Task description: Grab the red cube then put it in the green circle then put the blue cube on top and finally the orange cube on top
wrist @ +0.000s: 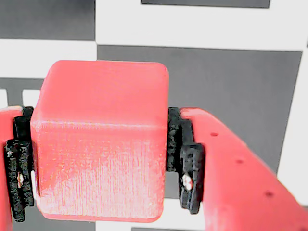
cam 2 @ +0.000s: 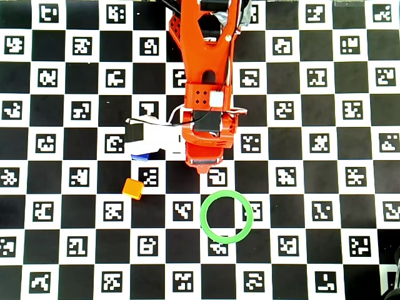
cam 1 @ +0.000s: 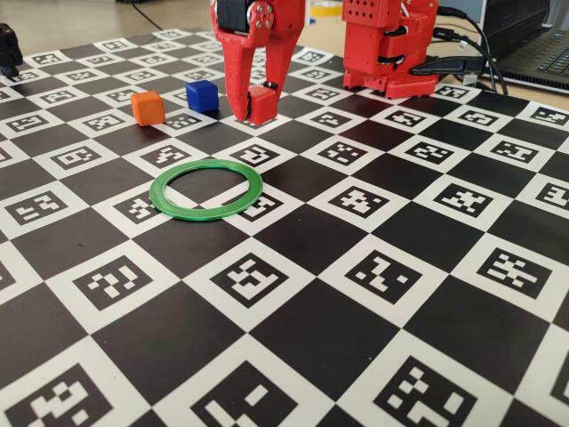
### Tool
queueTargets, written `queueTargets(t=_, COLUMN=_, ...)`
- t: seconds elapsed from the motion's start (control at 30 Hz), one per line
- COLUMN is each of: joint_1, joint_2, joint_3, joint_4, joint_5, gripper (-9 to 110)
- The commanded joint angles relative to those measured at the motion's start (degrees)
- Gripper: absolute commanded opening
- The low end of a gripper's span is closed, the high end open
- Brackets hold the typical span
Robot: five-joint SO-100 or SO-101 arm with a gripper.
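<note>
My red gripper (cam 1: 258, 108) is shut on the red cube (cam 1: 261, 104) at the back of the checkered board, at or just above its surface. The wrist view shows the red cube (wrist: 101, 144) filling the space between the black pads (wrist: 187, 163) of my gripper (wrist: 102, 163), touched on both sides. The blue cube (cam 1: 202, 95) and the orange cube (cam 1: 147, 107) sit just left of it. The green circle (cam 1: 206, 213) lies flat nearer the camera with nothing inside. In the overhead view the arm hides the red cube; the orange cube (cam 2: 132, 188), part of the blue cube (cam 2: 142, 156) and the green circle (cam 2: 202, 217) show.
The arm's red base (cam 1: 391, 44) stands at the back right, with black cables and a laptop (cam 1: 533, 44) beyond the board's edge. A black object (cam 1: 7, 49) sits at the far left. The white camera mount (cam 2: 153, 139) overhangs the blue cube.
</note>
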Motion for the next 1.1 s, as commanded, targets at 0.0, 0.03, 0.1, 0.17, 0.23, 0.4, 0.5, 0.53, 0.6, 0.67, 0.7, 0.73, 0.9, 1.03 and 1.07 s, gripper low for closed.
queueTargets(t=0.0, joint_1=0.53, joint_2=5.45, joint_3=-8.7, joint_4=5.54, joint_5=1.14, gripper=8)
queueTargets(t=0.03, joint_1=0.44, joint_2=5.54, joint_3=-10.2, joint_4=7.21, joint_5=1.14, gripper=8)
queueTargets(t=0.1, joint_1=-0.09, joint_2=5.01, joint_3=-14.06, joint_4=11.25, joint_5=1.32, gripper=8)
queueTargets(t=0.17, joint_1=-0.44, joint_2=4.39, joint_3=-18.28, joint_4=14.77, joint_5=1.58, gripper=8)
queueTargets(t=0.23, joint_1=-0.79, joint_2=3.08, joint_3=-23.12, joint_4=18.11, joint_5=2.02, gripper=8)
queueTargets(t=0.4, joint_1=-1.93, joint_2=-3.43, joint_3=-37.27, joint_4=26.19, joint_5=4.04, gripper=8)
queueTargets(t=0.5, joint_1=-2.9, joint_2=-7.12, joint_3=-43.68, joint_4=28.65, joint_5=5.45, gripper=8)
queueTargets(t=0.53, joint_1=-3.25, joint_2=-8.35, joint_3=-45.35, joint_4=29.18, joint_5=5.89, gripper=8)
queueTargets(t=0.6, joint_1=-4.31, joint_2=-10.46, joint_3=-48.08, joint_4=29.62, joint_5=6.42, gripper=8)
queueTargets(t=0.67, joint_1=-5.45, joint_2=-12.66, joint_3=-50.1, joint_4=29.62, joint_5=7.12, gripper=8)
queueTargets(t=0.7, joint_1=-6.06, joint_2=-13.8, joint_3=-51.06, joint_4=29.44, joint_5=7.65, gripper=8)
queueTargets(t=0.73, joint_1=-6.59, joint_2=-14.77, joint_3=-51.77, joint_4=29.09, joint_5=8.17, gripper=7)
queueTargets(t=0.9, joint_1=-9.84, joint_2=-19.69, joint_3=-55.37, joint_4=27.16, joint_5=10.11, gripper=7)
queueTargets(t=1.03, joint_1=-11.43, joint_2=-24.17, joint_3=-58.89, joint_4=25.93, joint_5=12.04, gripper=7)
queueTargets(t=1.07, joint_1=-11.51, joint_2=-25.22, joint_3=-59.77, joint_4=25.49, joint_5=12.48, gripper=7)
